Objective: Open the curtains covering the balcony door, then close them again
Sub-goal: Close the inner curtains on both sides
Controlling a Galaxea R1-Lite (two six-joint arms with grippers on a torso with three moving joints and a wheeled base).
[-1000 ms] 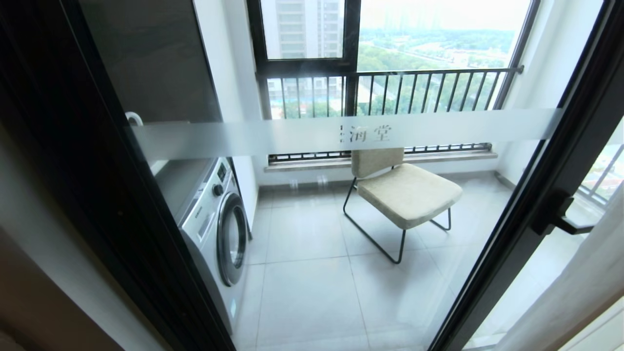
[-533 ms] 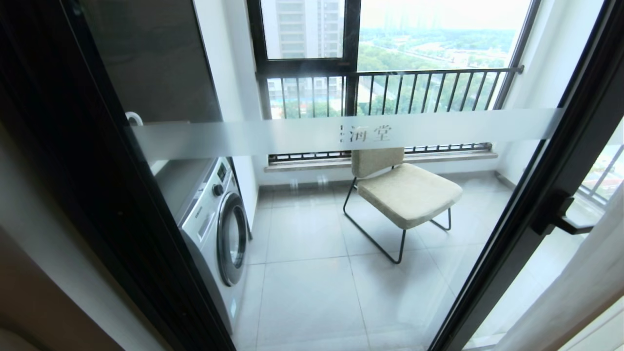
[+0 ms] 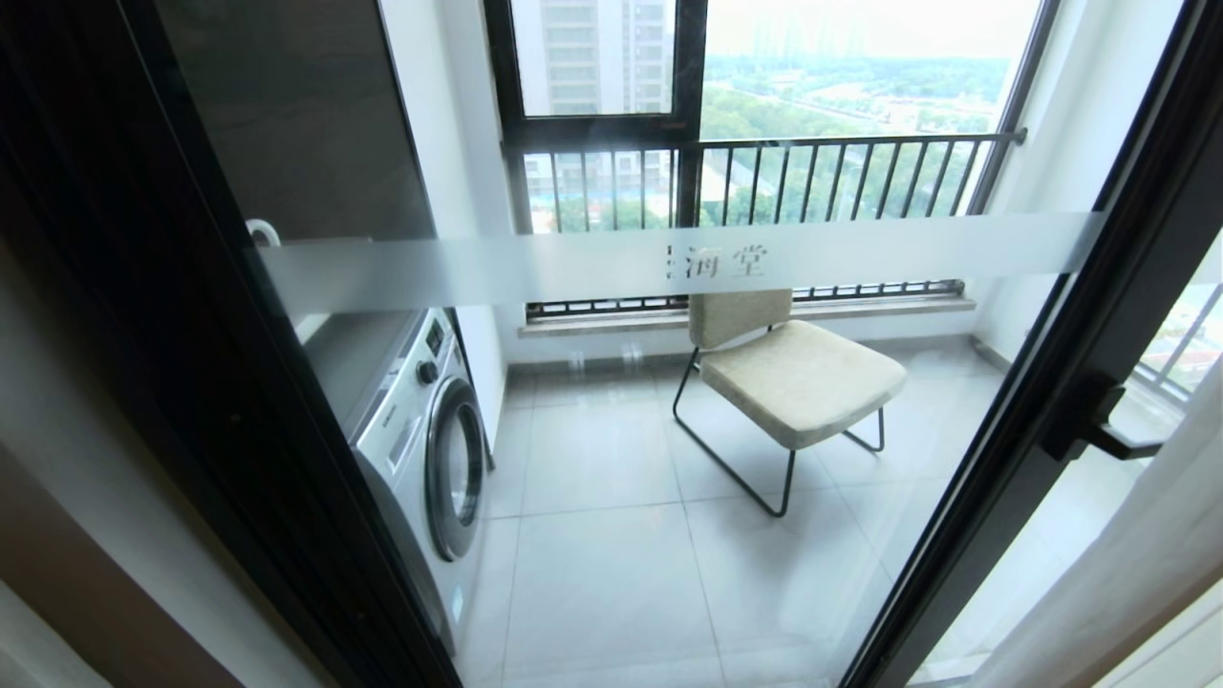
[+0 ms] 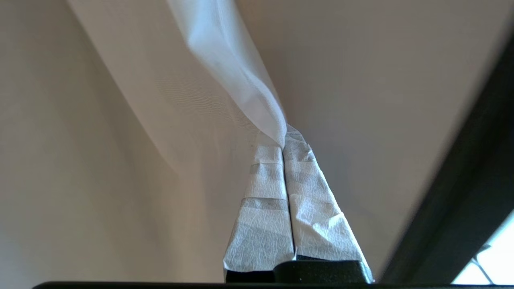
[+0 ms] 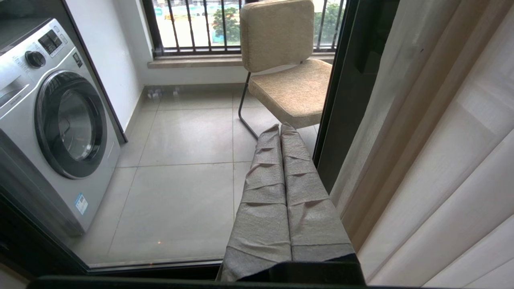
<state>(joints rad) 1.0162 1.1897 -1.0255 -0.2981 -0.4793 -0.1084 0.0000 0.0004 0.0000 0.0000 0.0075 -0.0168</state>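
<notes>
Head view vs a second ago: only change is at 7 o'clock, where a pale strip of sheer curtain [image 3: 24,642] now shows in the corner; balcony door [image 3: 611,260], chair [image 3: 798,377] and washing machine [image 3: 420,430] unmoved. Left gripper [image 4: 282,138] is clamped tight on a twisted fold of sheer, which rises to 12 o'clock. Right gripper [image 5: 280,129] closed, empty, beside the beige drape [image 5: 437,168] at 3 o'clock. Door glass uncovered

Left pincer [image 4: 283,138] pinched tight — right pincer [image 5: 280,128] closed, empty.
</notes>
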